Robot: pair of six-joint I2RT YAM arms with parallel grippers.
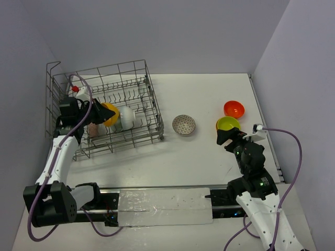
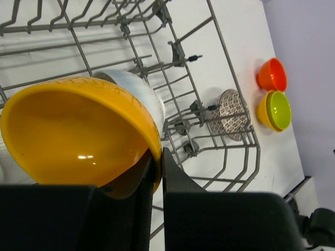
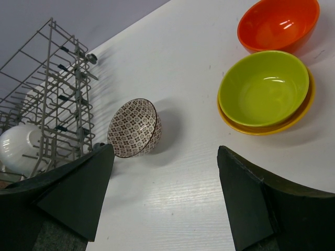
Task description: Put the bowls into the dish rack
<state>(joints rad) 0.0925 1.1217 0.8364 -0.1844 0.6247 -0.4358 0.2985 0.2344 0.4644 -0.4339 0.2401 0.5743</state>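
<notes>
— Left end effector [image 2: 157, 172]: what is held?
— An orange-yellow bowl [image 2: 78, 130] is gripped inside the dish rack [image 1: 136, 73], beside a white bowl [image 1: 128, 116] already loaded.
— What remains?
— Left on the surface [image 1: 199, 157] are a patterned bowl [image 1: 183, 125], a lime green bowl [image 1: 228, 124] stacked in a yellow bowl, and a red bowl [image 1: 233, 109]; the right end effector [image 3: 165, 150] is spread wide, empty.
</notes>
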